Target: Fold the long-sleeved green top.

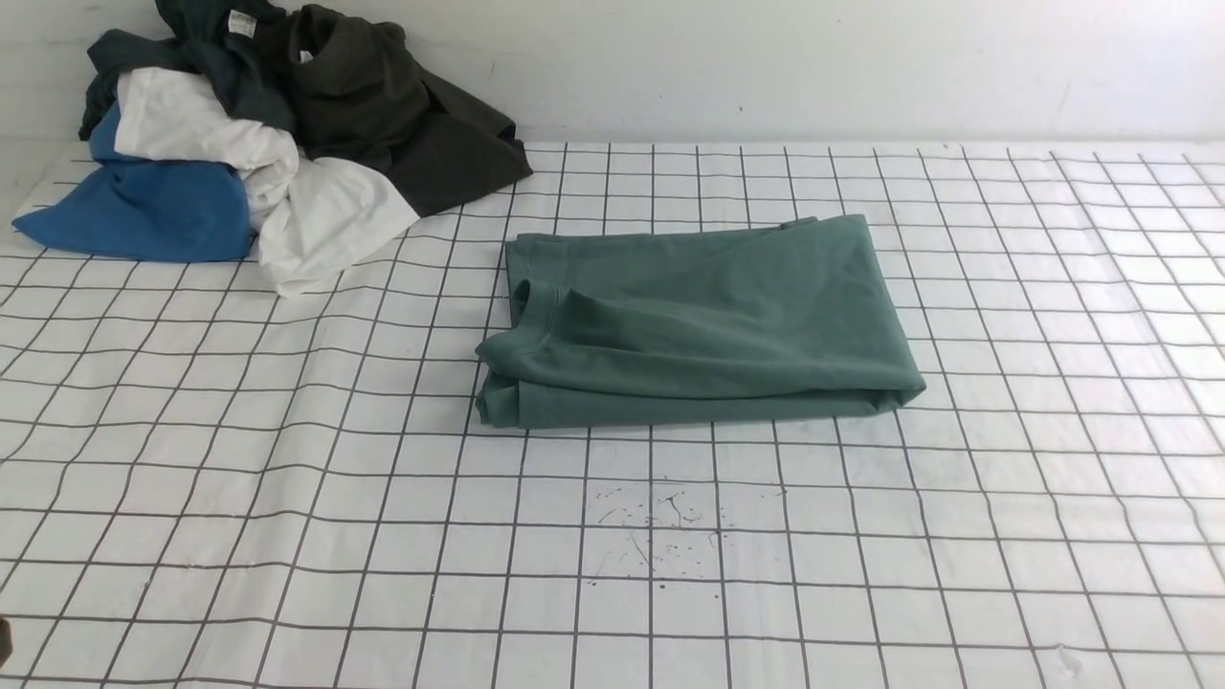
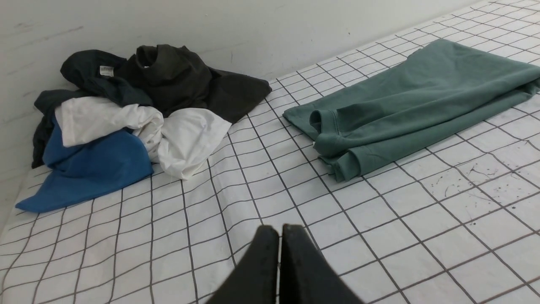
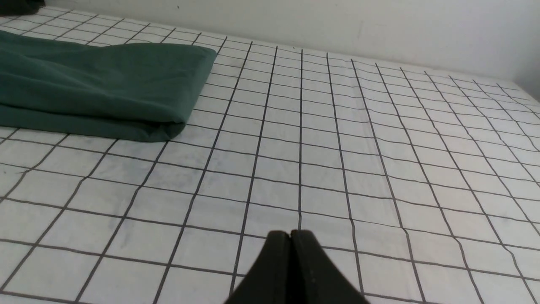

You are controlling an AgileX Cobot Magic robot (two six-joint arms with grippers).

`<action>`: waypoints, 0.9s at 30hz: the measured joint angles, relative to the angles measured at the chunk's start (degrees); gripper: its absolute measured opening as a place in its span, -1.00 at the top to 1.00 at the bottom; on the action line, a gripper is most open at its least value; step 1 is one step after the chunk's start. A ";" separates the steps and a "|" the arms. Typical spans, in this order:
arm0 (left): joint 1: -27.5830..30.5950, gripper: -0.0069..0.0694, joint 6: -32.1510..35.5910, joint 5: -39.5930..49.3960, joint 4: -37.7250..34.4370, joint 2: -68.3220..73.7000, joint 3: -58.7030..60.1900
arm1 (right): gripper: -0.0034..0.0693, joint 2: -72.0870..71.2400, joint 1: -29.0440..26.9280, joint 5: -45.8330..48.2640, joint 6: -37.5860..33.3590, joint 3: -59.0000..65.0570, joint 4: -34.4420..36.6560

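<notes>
I am holding both sets of fingers pressed together, gripping nothing: my left gripper [image 2: 279, 230] and my right gripper [image 3: 290, 234] are hovering over bare gridded table [image 1: 287, 536], well apart from the green long-sleeved top [image 1: 699, 325]. The top is lying as a compact layered rectangle, its ribbed collar [image 1: 541, 311] facing the pile of other clothes [image 1: 258, 144] beyond it. I am judging the folding finished or nearly so; if anything remains, it is squaring the top's near edge.
</notes>
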 joint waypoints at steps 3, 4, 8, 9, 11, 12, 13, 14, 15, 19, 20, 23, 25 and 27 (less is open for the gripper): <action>0.00 0.84 0.00 0.00 0.00 0.00 0.00 | 0.94 0.00 -0.06 0.00 0.00 0.00 0.00; 0.00 0.84 0.00 0.00 0.00 0.00 0.00 | 0.94 0.00 -0.10 0.00 0.00 0.00 -0.02; 0.00 0.84 0.00 0.00 0.00 0.00 0.00 | 0.94 0.00 -0.10 0.00 0.00 0.00 -0.09; 0.00 0.84 0.00 0.00 0.00 0.00 0.00 | 0.94 0.00 -0.10 0.00 0.00 0.00 -0.14; 0.00 0.84 0.00 0.00 0.00 0.00 0.00 | 0.94 0.00 -0.10 0.00 0.00 0.00 -0.15; 0.00 0.84 0.00 0.00 0.00 0.00 0.00 | 0.94 0.00 -0.10 0.00 0.00 0.00 -0.20; 0.00 0.84 0.00 0.00 0.00 0.00 0.00 | 0.94 0.00 -0.10 0.00 0.00 0.00 -0.20; 0.00 0.84 0.00 0.00 0.00 0.00 0.00 | 0.94 0.00 -0.10 0.00 0.00 0.00 -0.20; 0.00 0.84 0.00 0.00 0.00 0.00 0.00 | 0.94 0.00 -0.10 0.00 0.00 0.00 -0.20; 0.00 0.84 0.00 -0.35 0.00 0.00 0.34 | 0.94 0.00 -0.10 0.00 0.00 0.00 -0.20; 0.09 0.84 0.00 -0.71 -0.11 0.00 0.97 | 0.94 0.00 -0.10 0.00 0.00 0.00 -0.20; 1.42 0.84 0.00 -2.39 -0.24 0.00 4.55 | 0.94 0.00 -0.10 0.00 0.00 0.00 -0.20; 2.76 0.84 0.00 -3.37 -0.35 0.00 8.12 | 0.94 0.00 -0.10 0.00 0.00 0.00 -0.20; 4.11 0.84 -0.11 -4.60 0.28 0.00 11.80 | 0.94 0.00 -0.10 0.00 0.00 0.00 -0.20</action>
